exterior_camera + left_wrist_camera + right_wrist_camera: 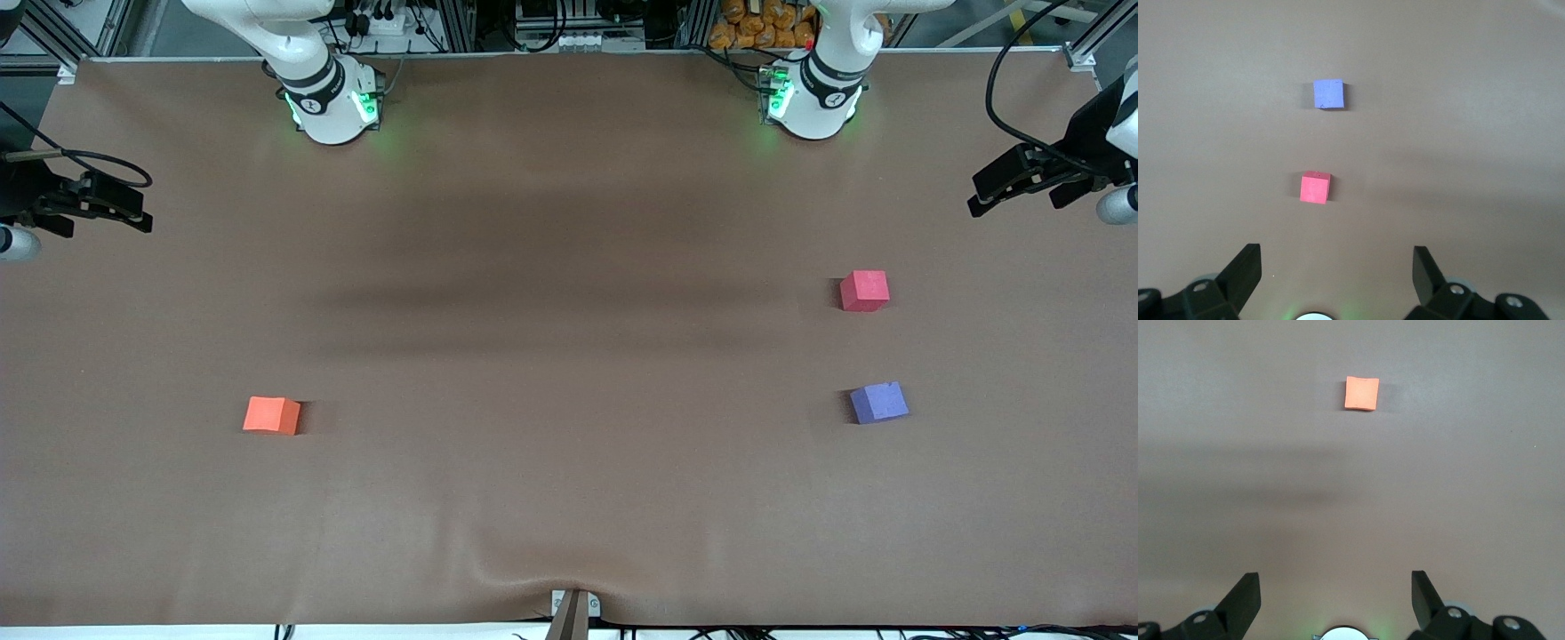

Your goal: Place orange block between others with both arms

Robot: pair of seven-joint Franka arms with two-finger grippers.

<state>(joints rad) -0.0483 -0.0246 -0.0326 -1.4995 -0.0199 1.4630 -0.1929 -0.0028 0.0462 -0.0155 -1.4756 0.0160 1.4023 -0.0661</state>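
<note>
**Operator:** Item one: orange block (272,415), a small matte foam cube, resting alone on the brown table cover (569,498) toward the right arm's end, well apart from everything else. Nothing touches it.

**Second:** And the others?

**Operator:** Item two: pinkish-red cube (864,291). Item three: purple-blue cube (879,402), nearer the front camera than the red one. Both sit toward the left arm's end with bare cover between them; that gap is my target slot. Same size and dull foam finish as the orange.

**Second:** Tools?

**Operator:** Right gripper (84,203) hangs over its end of the table, fingers spread wide, holding nothing. Left gripper (1031,178) likewise over its own end, jaws apart, empty. Both arms wait.

**Second:** How would you run the pick?

**Operator:** I'd bring the right gripper down square to the orange block's flat faces, since it sits slightly turned. Foam yields, so I judge a light squeeze enough. A handover mid-table looks necessary; the slot lies on the left arm's side. The cover is wrinkled near the front edge, so I'd keep clear of that.
</note>
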